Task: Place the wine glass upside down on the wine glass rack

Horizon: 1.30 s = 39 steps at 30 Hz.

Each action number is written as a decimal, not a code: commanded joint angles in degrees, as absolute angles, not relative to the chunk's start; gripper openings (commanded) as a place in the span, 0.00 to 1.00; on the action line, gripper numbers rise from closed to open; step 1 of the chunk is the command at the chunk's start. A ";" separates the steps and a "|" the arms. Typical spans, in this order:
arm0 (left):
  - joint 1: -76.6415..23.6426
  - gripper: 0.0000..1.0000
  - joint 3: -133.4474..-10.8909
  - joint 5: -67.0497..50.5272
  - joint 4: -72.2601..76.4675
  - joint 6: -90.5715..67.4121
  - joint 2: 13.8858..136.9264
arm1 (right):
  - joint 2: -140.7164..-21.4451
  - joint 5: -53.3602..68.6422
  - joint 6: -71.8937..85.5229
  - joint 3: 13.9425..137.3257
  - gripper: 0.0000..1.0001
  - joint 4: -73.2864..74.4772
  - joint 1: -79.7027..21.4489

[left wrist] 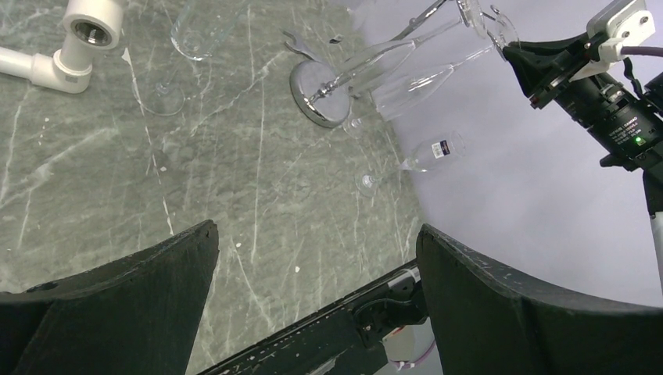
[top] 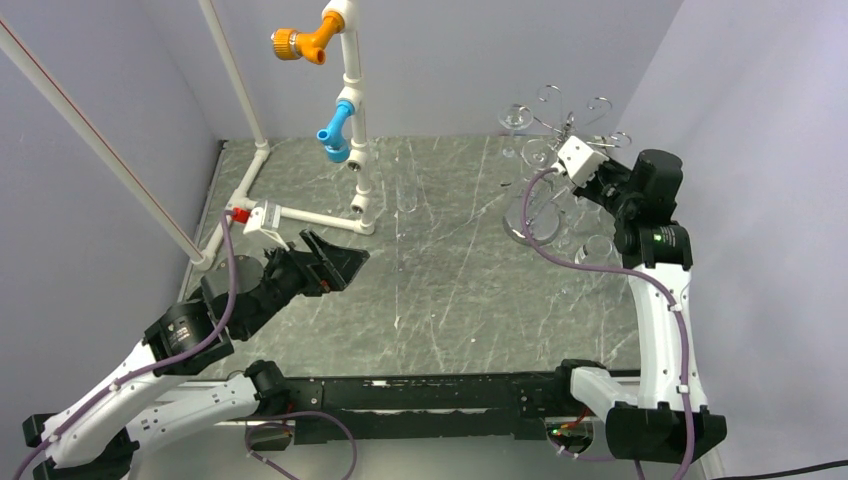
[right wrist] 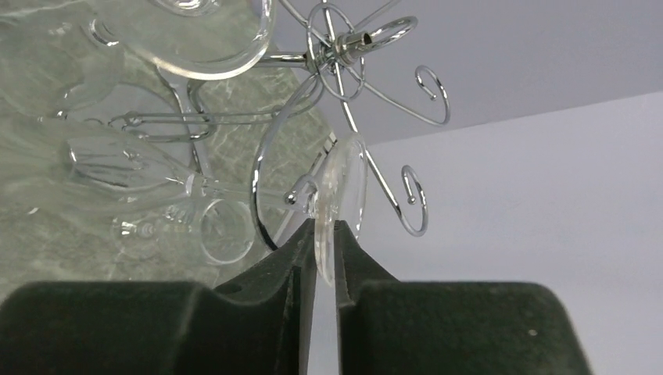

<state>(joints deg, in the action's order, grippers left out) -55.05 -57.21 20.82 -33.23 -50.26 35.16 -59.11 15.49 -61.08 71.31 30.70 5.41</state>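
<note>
The right wrist view is the one that shows the grip closest. The right tool (right wrist: 326, 226) is closed on the thin round foot of the wine glass (right wrist: 344, 180), with one black finger on each face of the disc. The clear stem runs away from the foot through a curled arm of the wine glass rack (right wrist: 344, 55), and the bowl is on the side toward the desk (top: 450, 300), so the glass is upside down at the rack top. From above this contact cannot be read. There the glass is almost invisible against the chrome wires, and the wrist body covers the fingers.

The left wrist view adds the rack's foot, a round mirror-like base (left wrist: 320, 94) standing on the grey, scratched, marble-patterned desk. Other glasses (left wrist: 410, 78) hang long and narrow beside the post. One glass with a small dark label (left wrist: 438, 148) stands on the desk near the base. The left tool (left wrist: 317, 230) is wide open and holds nothing. Its two matte black fingers are cut off by the lower edge of the picture.

A white pipe frame (top: 350, 90) with orange and blue fittings stands at the back left of the desk. Several transparent glass outlines overlap in the right wrist view, so I cannot count them.
</note>
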 commanded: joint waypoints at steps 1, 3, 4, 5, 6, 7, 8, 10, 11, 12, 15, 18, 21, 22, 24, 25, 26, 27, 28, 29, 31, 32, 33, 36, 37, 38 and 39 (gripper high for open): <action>-54.67 0.99 -57.16 20.22 -30.68 -49.96 35.37 | -60.13 16.18 -59.79 74.04 0.20 29.16 5.52; -54.68 0.99 -56.79 20.21 -30.56 -50.30 35.08 | -60.33 16.75 -59.61 74.98 0.24 30.00 5.57; -54.65 0.99 -56.54 20.21 -30.45 -50.39 35.00 | -60.41 16.74 -59.41 75.50 0.26 30.38 5.49; -54.61 0.99 -56.31 20.21 -30.32 -50.59 34.81 | -60.38 16.97 -59.26 75.93 0.29 30.89 5.52; -54.62 0.99 -56.00 20.24 -30.06 -50.69 34.72 | -60.44 17.11 -59.28 76.40 0.31 31.48 5.53; -54.58 0.99 -55.87 20.14 -29.89 -50.79 34.68 | -60.35 17.30 -59.30 76.72 0.33 32.12 5.49; -54.58 0.99 -55.74 20.06 -29.75 -50.77 34.69 | -60.28 17.58 -59.10 76.99 0.34 32.69 5.52; -54.59 1.00 -55.85 19.92 -29.70 -50.51 34.99 | -60.06 18.12 -58.88 77.52 0.37 33.77 5.55; -54.50 1.00 -55.98 19.84 -29.73 -50.35 35.22 | -59.93 18.27 -58.58 77.78 0.39 34.29 5.55; -54.45 0.99 -56.25 19.66 -29.80 -50.14 35.42 | -59.93 18.40 -58.28 78.19 0.40 34.89 5.50; -54.20 0.99 -56.94 19.24 -29.97 -49.44 36.05 | -59.74 18.53 -57.31 79.31 0.44 36.74 5.58; -53.97 0.99 -57.53 18.88 -30.03 -48.85 36.66 | -59.22 18.62 -56.66 80.12 0.52 38.81 5.64; -53.66 0.99 -57.73 18.27 -29.86 -48.37 37.07 | -58.52 18.46 -55.56 80.73 0.56 40.44 5.64; -53.48 0.99 -57.83 18.02 -29.71 -48.30 37.27 | -58.27 18.46 -55.05 80.95 0.57 40.88 5.67; -53.23 0.99 -57.97 17.39 -29.45 -47.90 37.77 | -57.87 18.60 -53.98 81.60 0.58 41.85 5.68; -53.12 0.99 -58.18 17.06 -29.37 -47.67 38.06 | -57.58 18.88 -53.30 82.03 0.59 42.41 5.65; -52.87 0.99 -58.35 16.59 -29.27 -47.30 38.45 | -57.38 19.20 -52.60 82.79 0.60 43.05 5.73; -52.67 0.99 -58.67 16.16 -29.22 -46.98 38.89 | -57.25 19.60 -51.89 83.40 0.61 43.79 5.77; -52.38 0.99 -59.00 15.58 -29.24 -46.68 39.51 | -57.10 20.18 -51.07 84.07 0.62 44.49 5.69; -52.07 0.99 -59.52 14.94 -29.33 -46.33 40.32 | -57.10 20.86 -50.13 84.90 0.63 45.38 5.79; -51.45 1.00 -60.47 13.68 -29.43 -45.51 41.66 | -56.99 22.32 -48.32 86.41 0.64 47.06 5.68; -51.16 1.00 -60.93 13.07 -29.59 -45.23 42.33 | -57.02 22.98 -47.40 87.09 0.64 47.77 5.64; -50.71 0.99 -61.48 12.10 -29.69 -44.87 43.04 | -56.93 23.66 -46.16 87.77 0.64 48.40 5.69; -49.26 1.00 -63.36 9.59 -29.41 -43.79 45.53 | -56.87 27.08 -43.06 90.50 0.65 50.87 5.66; -48.66 0.99 -64.36 8.63 -29.30 -43.43 46.57 | -56.90 28.76 -41.88 91.52 0.65 51.81 5.72; -48.02 0.99 -65.50 7.86 -29.42 -43.39 48.09 | -57.03 31.05 -40.54 92.49 0.66 52.87 5.67; -47.27 0.99 -67.34 7.00 -29.98 -43.68 49.95 | -57.11 33.85 -38.72 93.29 0.66 53.78 5.59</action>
